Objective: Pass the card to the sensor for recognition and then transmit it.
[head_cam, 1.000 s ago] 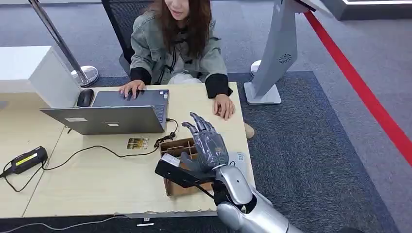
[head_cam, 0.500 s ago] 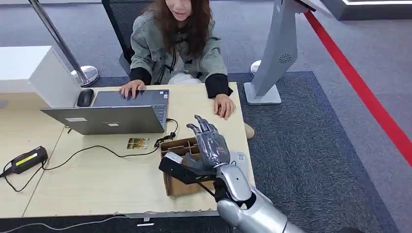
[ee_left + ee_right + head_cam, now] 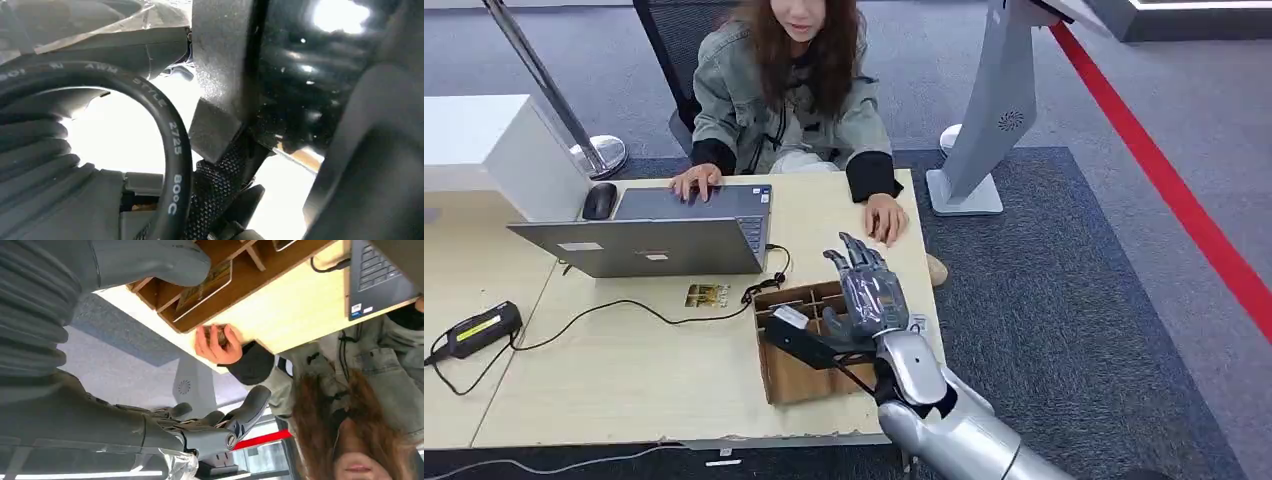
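Task item: card (image 3: pixel 202 287) stood on edge, leaning, in a compartment of the cardboard box (image 3: pixel 796 380), near the table's right edge. Not picked up.

Right hand (image 3: pixel 869 292) hovered over the box, fingers (image 3: pixel 240 415) spread and straight, holding nothing. The thumb (image 3: pixel 150 260) sat just above the card; contact could not be confirmed. Left hand: its wrist view gave dark close-up parts and a cable, so its state could not be told.

Risks, judged from this position:
- The card stood leaning in its compartment, between dividers. A thick thumb had little room beside it, so a slip or a missed pinch seemed likely.
- The box looked light and unfixed. Downward or sideways pressure could shove it toward the table (image 3: pixel 624 380) edge or tip it.
- A black unit (image 3: pixel 796 338) at the wrist hung low over the box and might snag a divider.
- The hand could drag the divider walls while lifting out.

Surroundings, left to right: a power brick (image 3: pixel 474 330) with its lead; a mouse (image 3: pixel 599 200); an open laptop (image 3: pixel 654 235); a second small card-like item (image 3: pixel 707 295) on the table beside the box, possibly the sensor spot, not certain. A person sat opposite, one hand (image 3: pixel 886 218) resting on the table just beyond the box, curled around something small. That hand lay in the path of any forward reach. A grey kiosk stand (image 3: pixel 984 120) stood on the carpet, well apart.
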Controlling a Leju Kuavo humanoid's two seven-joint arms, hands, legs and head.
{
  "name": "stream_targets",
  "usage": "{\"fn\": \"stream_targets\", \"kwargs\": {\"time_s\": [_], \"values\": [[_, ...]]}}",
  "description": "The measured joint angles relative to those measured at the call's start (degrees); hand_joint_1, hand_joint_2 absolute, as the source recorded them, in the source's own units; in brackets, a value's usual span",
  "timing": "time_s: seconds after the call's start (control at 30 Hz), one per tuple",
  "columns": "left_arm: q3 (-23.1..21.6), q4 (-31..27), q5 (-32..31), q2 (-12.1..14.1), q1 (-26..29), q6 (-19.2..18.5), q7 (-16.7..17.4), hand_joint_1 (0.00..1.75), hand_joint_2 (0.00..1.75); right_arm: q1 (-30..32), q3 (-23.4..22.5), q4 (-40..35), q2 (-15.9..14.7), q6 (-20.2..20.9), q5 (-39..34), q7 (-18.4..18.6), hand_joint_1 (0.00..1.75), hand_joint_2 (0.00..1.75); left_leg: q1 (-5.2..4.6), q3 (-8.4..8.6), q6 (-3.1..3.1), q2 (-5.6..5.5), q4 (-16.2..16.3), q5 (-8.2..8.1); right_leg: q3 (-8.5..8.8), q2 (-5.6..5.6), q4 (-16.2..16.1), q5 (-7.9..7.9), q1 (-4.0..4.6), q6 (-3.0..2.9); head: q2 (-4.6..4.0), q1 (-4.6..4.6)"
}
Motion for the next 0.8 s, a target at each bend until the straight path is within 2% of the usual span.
{"fn": "stream_targets", "kwargs": {"time_s": [0.53, 0.8], "values": [[0.0, 0.0, -0.04, 0.0, -0.09, 0.17, 0.0, 0.0, 0.0, 0.01, 0.04, 0.31, -0.41, 1.77, 1.73, 0.63, 0.52, 1.75, 0.0, 0.0, 0.0, 0.0, 0.0, 0.0, 0.0, 0.0, 0.0, 0.0, 0.0, 0.0, 0.0, 0.0], [0.0, -0.13, -0.61, -0.04, -0.22, 0.15, 0.0, 0.0, 0.0, -0.33, 0.28, 0.87, 0.59, 3.45, 2.95, 0.81, 0.59, 1.75, 0.0, 0.0, 0.0, 0.01, 0.0, 0.0, 0.0, 0.0, 0.0, 0.0, 0.0, 0.0, 0.0, 0.0]]}}
